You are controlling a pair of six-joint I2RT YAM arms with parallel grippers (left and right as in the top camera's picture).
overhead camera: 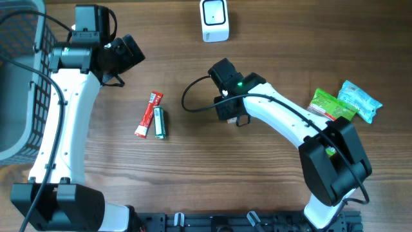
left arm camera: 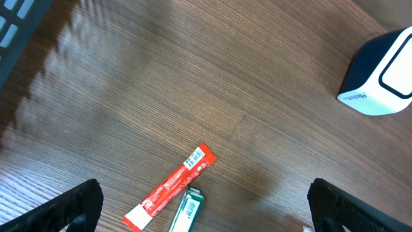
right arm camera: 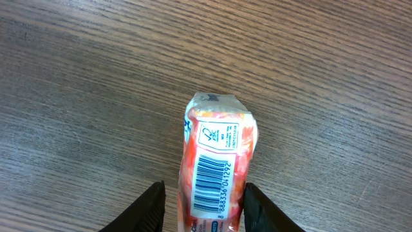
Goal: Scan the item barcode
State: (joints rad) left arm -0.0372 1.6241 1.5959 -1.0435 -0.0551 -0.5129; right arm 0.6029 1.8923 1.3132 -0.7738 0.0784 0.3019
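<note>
Right gripper (right arm camera: 205,209) closed on orange packet (right arm camera: 215,148), barcode side facing wrist camera, over mid-table (overhead camera: 193,187), well apart from white scanner (overhead camera: 214,19). Left gripper (overhead camera: 125,53) wide open, empty, above red stick (left arm camera: 170,187) and green pack (left arm camera: 188,209) lying side by side.

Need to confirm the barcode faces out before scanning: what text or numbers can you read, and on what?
"8 888336 041292": under the barcode on the orange packet.
Small print above that barcode: too blurred.
Print too small to read: red stick, green item, scanner, green bag, blue bag.
</note>
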